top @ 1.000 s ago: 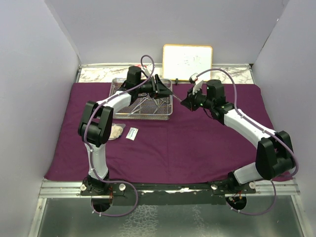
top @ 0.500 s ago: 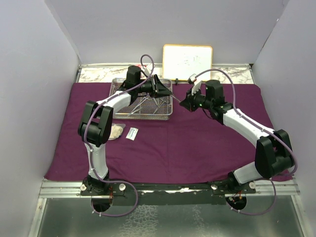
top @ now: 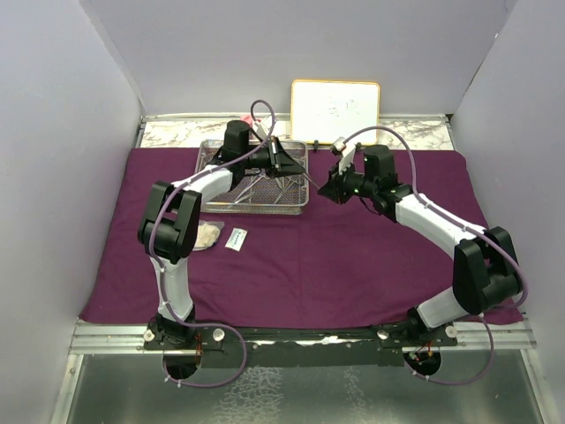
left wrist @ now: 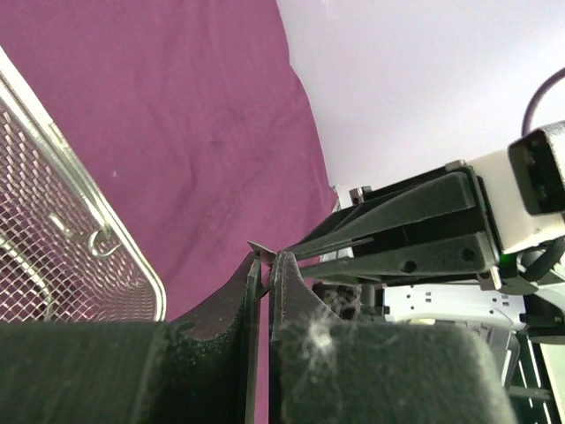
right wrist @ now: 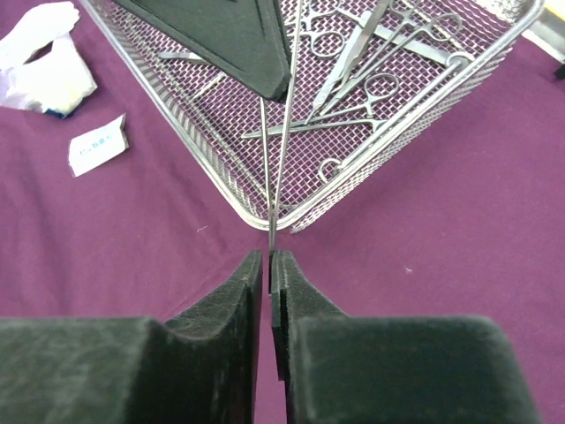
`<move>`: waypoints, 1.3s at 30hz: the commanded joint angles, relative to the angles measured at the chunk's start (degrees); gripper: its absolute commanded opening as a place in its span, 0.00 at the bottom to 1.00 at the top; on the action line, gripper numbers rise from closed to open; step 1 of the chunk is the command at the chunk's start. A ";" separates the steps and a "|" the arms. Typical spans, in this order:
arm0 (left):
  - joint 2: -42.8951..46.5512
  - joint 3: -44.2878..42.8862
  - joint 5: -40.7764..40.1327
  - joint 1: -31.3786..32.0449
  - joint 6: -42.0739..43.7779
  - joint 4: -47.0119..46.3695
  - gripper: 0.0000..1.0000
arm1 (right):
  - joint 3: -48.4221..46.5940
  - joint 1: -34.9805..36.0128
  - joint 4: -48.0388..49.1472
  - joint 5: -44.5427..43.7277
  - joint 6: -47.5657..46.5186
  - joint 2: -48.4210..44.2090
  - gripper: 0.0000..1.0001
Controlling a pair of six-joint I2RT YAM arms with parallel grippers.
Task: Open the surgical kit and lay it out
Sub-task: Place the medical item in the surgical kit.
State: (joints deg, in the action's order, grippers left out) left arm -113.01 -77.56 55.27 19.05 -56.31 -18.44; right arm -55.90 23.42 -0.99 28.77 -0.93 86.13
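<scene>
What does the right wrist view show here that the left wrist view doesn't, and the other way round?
Only the right wrist view shows the steel clamps lying in the mesh tray, plus the white packet and gauze on the cloth beside it. Only the left wrist view shows the pale wall and the white housing behind the right gripper. Both show a corner of that tray, the purple cloth, and the slim forceps pinched at opposite ends by the right gripper and the left gripper.
</scene>
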 commanded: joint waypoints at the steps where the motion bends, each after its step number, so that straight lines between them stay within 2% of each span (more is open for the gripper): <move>1: 3.52 2.70 1.89 -0.82 5.78 -0.83 0.00 | -1.29 0.41 -0.70 6.83 -2.47 0.17 0.14; 4: 5.83 4.52 3.49 -1.02 9.57 0.45 0.00 | -1.40 0.40 -1.62 9.57 -3.83 -0.11 0.22; 6: 7.73 5.11 4.08 -1.11 15.10 5.78 0.00 | -1.33 0.40 -2.17 11.10 -5.15 -0.49 0.26; 9: 10.78 5.89 5.05 -1.10 27.51 16.80 0.00 | -1.32 0.40 -2.64 11.74 -6.97 -1.42 0.32; 14: 14.80 8.13 7.90 -1.02 53.68 39.19 0.00 | -1.37 0.31 -2.70 9.22 -9.50 -2.65 0.33; 17: 14.90 8.87 7.02 -1.12 70.08 53.92 0.00 | -1.61 0.04 -2.65 7.49 -9.79 -2.28 0.32; 20: 13.62 9.88 5.56 -1.11 79.76 61.62 0.00 | -1.99 -0.27 -3.15 6.71 -9.95 -1.66 0.32; 29: 4.66 5.92 7.26 -1.21 93.96 73.47 0.00 | -2.15 -1.81 -3.86 6.35 -9.88 -1.34 0.30; 39: 0.07 2.95 5.21 -1.31 96.14 74.45 0.00 | -2.45 -2.50 -4.49 7.56 -9.66 0.14 0.29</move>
State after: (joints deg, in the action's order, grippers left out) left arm -111.48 -72.66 60.49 18.00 35.16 54.94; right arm -56.21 21.23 -4.82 36.27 -9.96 85.52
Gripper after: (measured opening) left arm 0.039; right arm 0.296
